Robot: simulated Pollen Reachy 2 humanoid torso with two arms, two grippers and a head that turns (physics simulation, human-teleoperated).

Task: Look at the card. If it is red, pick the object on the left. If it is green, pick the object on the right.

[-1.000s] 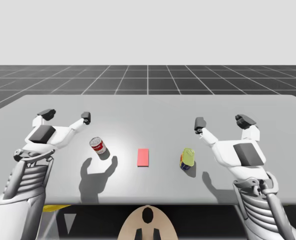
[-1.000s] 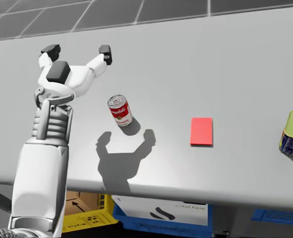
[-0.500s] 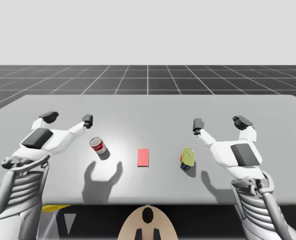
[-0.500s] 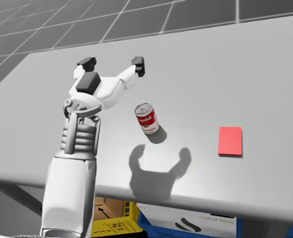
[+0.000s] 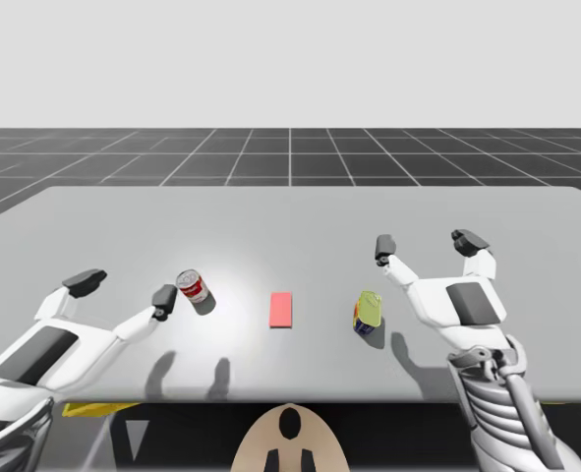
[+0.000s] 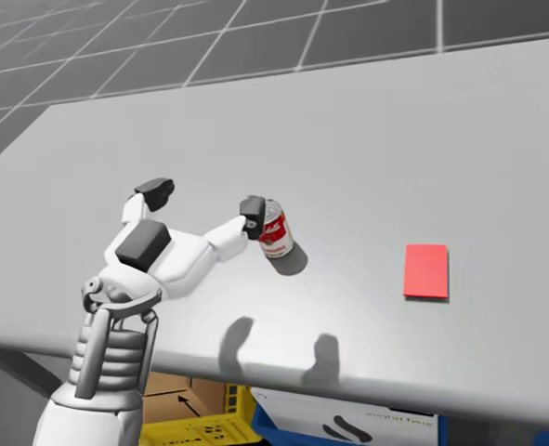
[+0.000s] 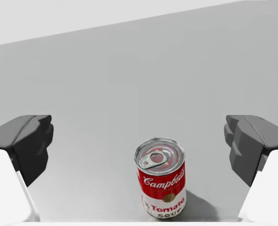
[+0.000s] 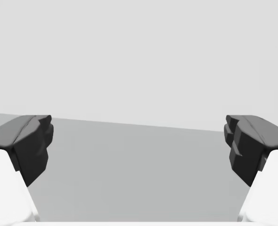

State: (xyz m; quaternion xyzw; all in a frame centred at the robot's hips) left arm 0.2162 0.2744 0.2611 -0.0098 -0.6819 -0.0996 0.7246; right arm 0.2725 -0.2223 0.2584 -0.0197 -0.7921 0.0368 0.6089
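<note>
From where I stand, the robot's left arm is cut off at the lower edge of the high view, and its left claw point(image 5: 124, 289) hangs low over the desk point(image 5: 290, 211) with both fingers spread wide and nothing gripped. In the head view one dark fingertip point(image 6: 253, 216) overlaps the red-and-white can point(image 6: 274, 232), so contact is hard to judge there. The left wrist view settles it: the can stands upright ahead of the claw, in the gap between the fingers and apart from both. Its pull-tab lid faces up, and its label is red above and white below with lettering on both bands. The red card point(image 5: 281, 309) lies flat between this can and a yellow-and-blue can point(image 5: 369, 313), apart from each. The print on that second can is too small to make out. The right claw point(image 5: 426, 243) hovers to the right of the yellow-and-blue can, released, its fingers wide apart with only desk surface between them. All three things sit in a row toward the near edge, and a broad stretch of desk runs behind them to the far edge. Under the near edge, a yellow crate point(image 6: 195, 429) is partly hidden by the desk.
</note>
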